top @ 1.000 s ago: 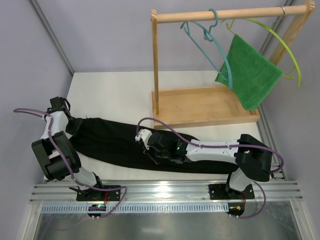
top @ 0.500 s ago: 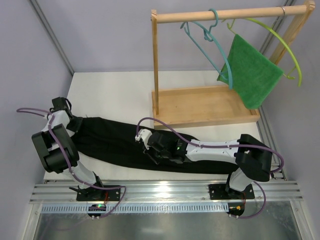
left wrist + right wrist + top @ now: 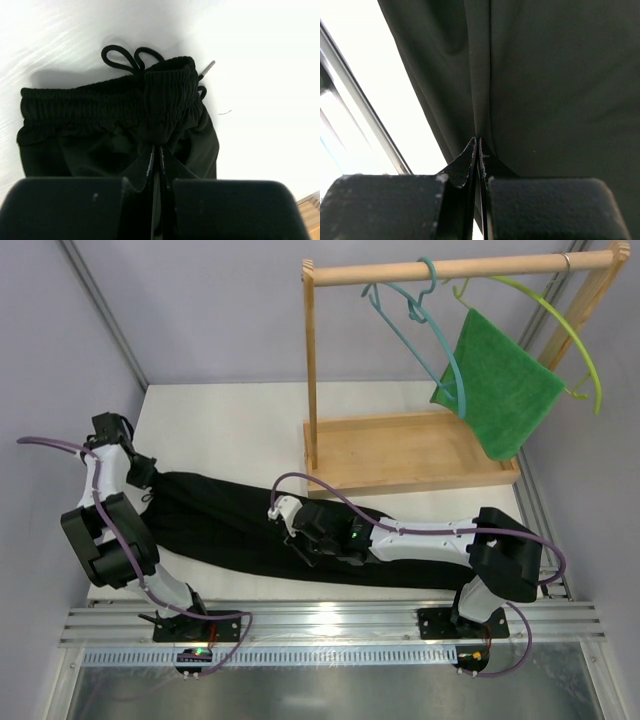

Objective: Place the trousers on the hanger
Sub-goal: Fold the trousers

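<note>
Top external: the trousers (image 3: 230,525) lie flat across the table (image 3: 220,430), stretching from mid-left to lower right in front of the wooden rack (image 3: 400,455). The hanger (image 3: 405,339) hangs from the rack's rail at upper right, beside a green cloth (image 3: 500,390). Left wrist: at bottom centre, the left gripper (image 3: 157,152) has its jaws pressed together on a fold of fabric just below the elastic waistband (image 3: 100,105). Right wrist: at bottom centre, the right gripper (image 3: 478,145) pinches a raised ridge of the trousers.
</note>
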### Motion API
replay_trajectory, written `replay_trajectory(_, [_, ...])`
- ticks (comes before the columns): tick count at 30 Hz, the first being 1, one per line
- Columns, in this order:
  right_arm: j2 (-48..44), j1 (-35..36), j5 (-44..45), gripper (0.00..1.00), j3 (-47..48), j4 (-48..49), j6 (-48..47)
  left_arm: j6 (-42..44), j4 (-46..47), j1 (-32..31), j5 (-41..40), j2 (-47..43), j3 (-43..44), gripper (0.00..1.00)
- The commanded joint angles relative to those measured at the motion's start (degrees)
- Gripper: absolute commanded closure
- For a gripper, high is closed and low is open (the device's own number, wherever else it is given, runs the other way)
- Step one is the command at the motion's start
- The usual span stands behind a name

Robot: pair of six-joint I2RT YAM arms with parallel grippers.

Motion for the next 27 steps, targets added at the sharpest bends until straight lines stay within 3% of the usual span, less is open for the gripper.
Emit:
replay_trajectory(1, [-1.5, 0.5, -1.0, 0.96, 3.0, 1.2, 0.4, 2.2, -5.6, 0.1, -2.7, -2.9, 1.9, 1.00])
replay_trajectory(7, [-2.8, 0.5, -9.8, 0.96, -1.1, 6.6, 3.8, 2.8, -9.0, 0.1, -2.1, -7.5, -4.4, 0.99])
replay_trajectory(13, [-2.4, 0.6, -10.1, 0.96, -12.8, 18.0, 10.6, 3.5, -6.6, 3.3, -3.1, -12.7, -14.1, 0.99])
replay_trajectory(17, [-0.4, 0.5, -4.9, 0.96, -12.8, 14.4, 10.2, 3.1, -6.6, 5.4, -2.6, -13.8, -17.3, 1.00])
replay_trajectory(24, [-1.2, 0.5, -2.8, 0.96, -11.5, 12.9, 11.6, 6.4, -11.8, 5.6, -6.4, -16.8, -11.4, 0.99])
replay_trajectory(27, [-3.6, 0.6, -2.7, 0.85, -9.4, 9.5, 12.5, 7.2, -12.1, 5.7, -6.4, -17.4, -12.4, 1.00])
